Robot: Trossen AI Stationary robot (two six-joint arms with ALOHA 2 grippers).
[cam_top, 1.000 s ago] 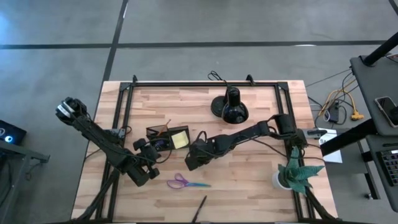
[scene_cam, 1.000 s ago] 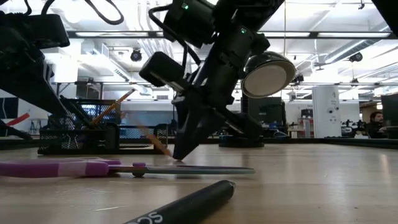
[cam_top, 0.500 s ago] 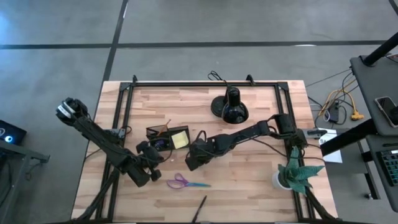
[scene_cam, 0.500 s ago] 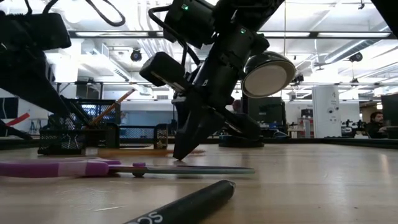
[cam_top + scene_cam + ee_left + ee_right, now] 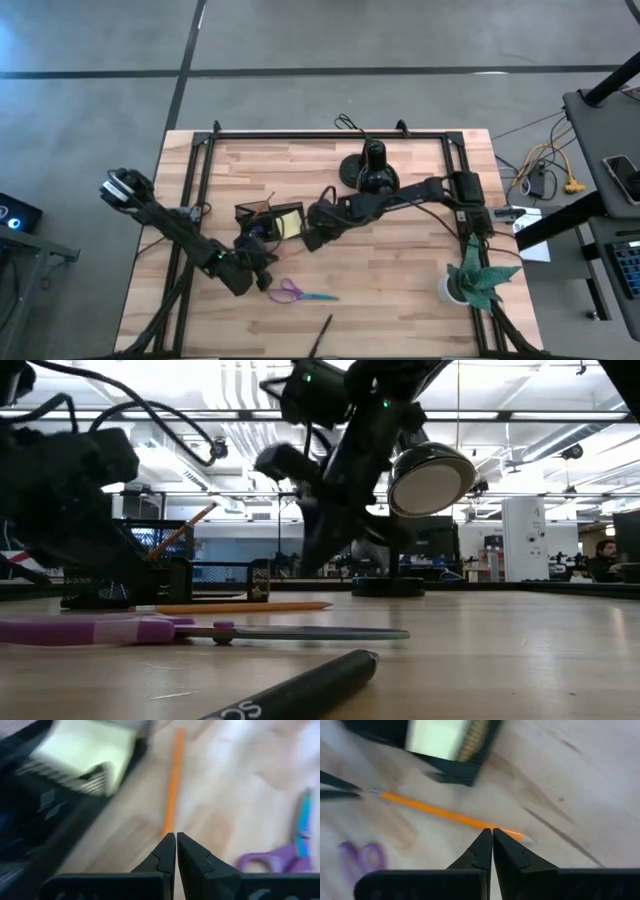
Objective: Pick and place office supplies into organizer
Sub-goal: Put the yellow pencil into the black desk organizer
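Observation:
A thin orange pencil lies flat on the table between the black organizer and the purple-handled scissors. A yellow sticky-note pad sits in the organizer, and another orange stick leans out of it. My left gripper is shut, low, with its tips at one end of the pencil. My right gripper is shut and hangs over the pencil near its sharpened end, clear above the table. A black pen lies at the near edge. My left gripper has its shut fingertips at the pencil's end, slanting down along the pencil's length. I cannot tell whether they touch it.
A black dome lamp stands at the back. A green plant in a white pot stands at the right near corner. Bare wood lies right of the scissors and the pen.
The pencil was tilted under my right gripper's tips and has dropped flat onto the table. My right gripper has risen off the table and gone toward the far edge. My left gripper has come down and tipped, moving toward the pencil. Both have stayed shut.

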